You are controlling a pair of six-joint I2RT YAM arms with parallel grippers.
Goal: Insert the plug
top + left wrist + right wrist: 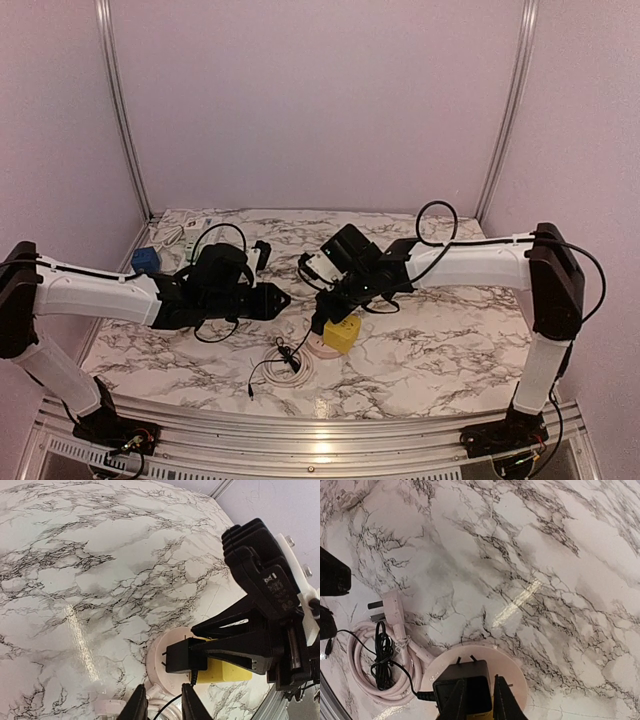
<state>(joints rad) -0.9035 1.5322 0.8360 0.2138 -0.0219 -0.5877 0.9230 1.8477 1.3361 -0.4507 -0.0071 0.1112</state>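
My right hand [479, 690] was clamped on black power adapter [462, 672], lower centre, over round base [507, 662]. Judged it light, rigid; grip flat body sides, off prongs. Left hand [162, 695]: fingers apart.

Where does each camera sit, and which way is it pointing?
Top: above, behind the arms, looking down at the marble table; both arms show.
Left wrist: on the left arm, facing the right claw gripping the black plug; own fingertips below.
Right wrist: looks down past its claw onto that plug.
Both wrist views share the plug.
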